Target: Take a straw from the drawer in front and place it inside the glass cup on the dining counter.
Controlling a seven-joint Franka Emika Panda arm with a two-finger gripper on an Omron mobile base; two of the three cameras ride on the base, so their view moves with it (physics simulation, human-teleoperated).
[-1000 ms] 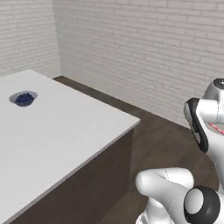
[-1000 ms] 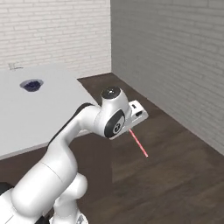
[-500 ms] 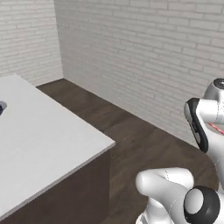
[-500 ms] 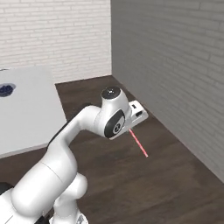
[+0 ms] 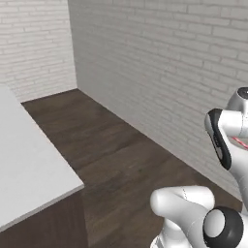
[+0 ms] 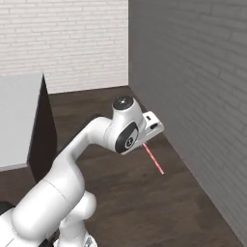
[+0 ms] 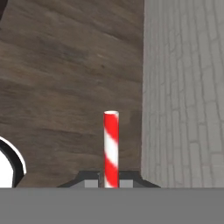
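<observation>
In the hand view the tool (image 7: 111, 180) is clamped on the straw (image 7: 111, 148), a red stick with pale stripes that rises straight up from between the two dark finger tips, its open end toward the dark wooden floor (image 7: 65, 65) and close to the foot of the grey brick wall (image 7: 188, 87). From the right base view the straw (image 6: 153, 158) slants down and away from the hand toward the floor beside the same wall, held in the air and touching neither; the tool's finger tips are hidden there behind the white wrist. The arm (image 6: 91, 144) is bent forward over bare floorboards. The white tabletop of the dining counter (image 5: 24, 169) lies off to the left, its dark wood side (image 6: 41, 125) showing in the right base view, well apart from the straw.
</observation>
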